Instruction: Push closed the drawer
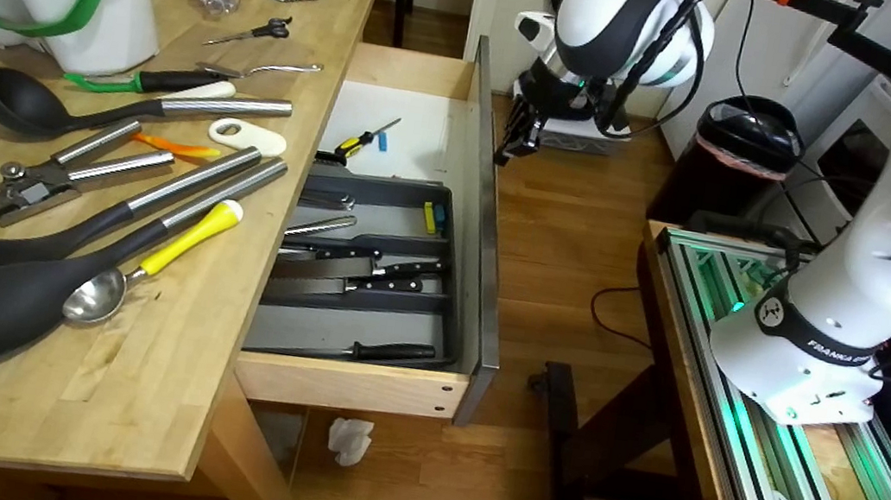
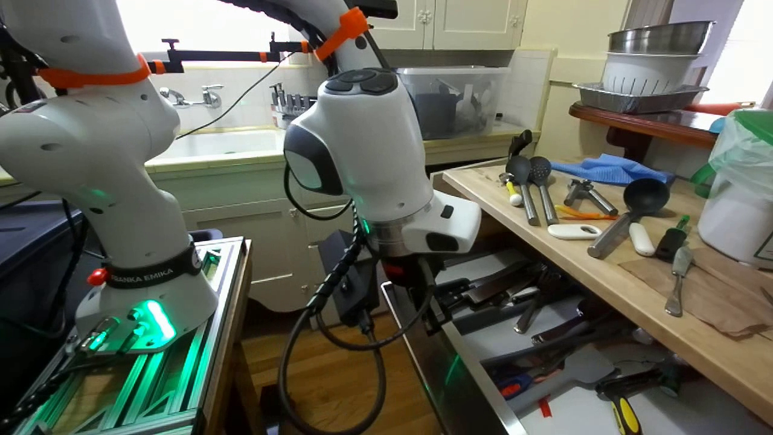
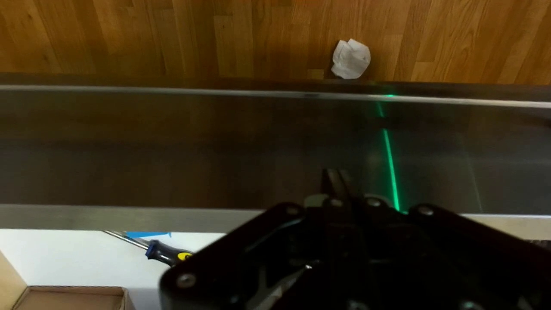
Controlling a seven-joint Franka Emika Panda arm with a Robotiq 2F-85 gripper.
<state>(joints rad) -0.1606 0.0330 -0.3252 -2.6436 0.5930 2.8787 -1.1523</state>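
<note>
Wood floor (image 1: 560, 240) below, and out from under the worktop (image 1: 137, 398) juts the drawer (image 1: 356, 387), loaded with cutlery (image 1: 408, 268), so likely weighty yet sliding, its rigid, slick-looking front (image 3: 172, 172) best shoved square near mid-width, with the claw (image 3: 337, 181) pinched together, empty, close beside it!

The drawer (image 1: 356, 387) is made of wood and fronted by a smooth, glossy panel (image 3: 172, 163). The desk (image 1: 126, 414) is topped in satiny wood; toward its drawer-side edge, a shiny metal handle (image 1: 227, 193) is joined to a matt plastic spoon (image 1: 21, 295). Rumpled cloth (image 2: 610, 169) by the far edge, and creased paper (image 2: 724, 296), are seen in an exterior view.
</note>
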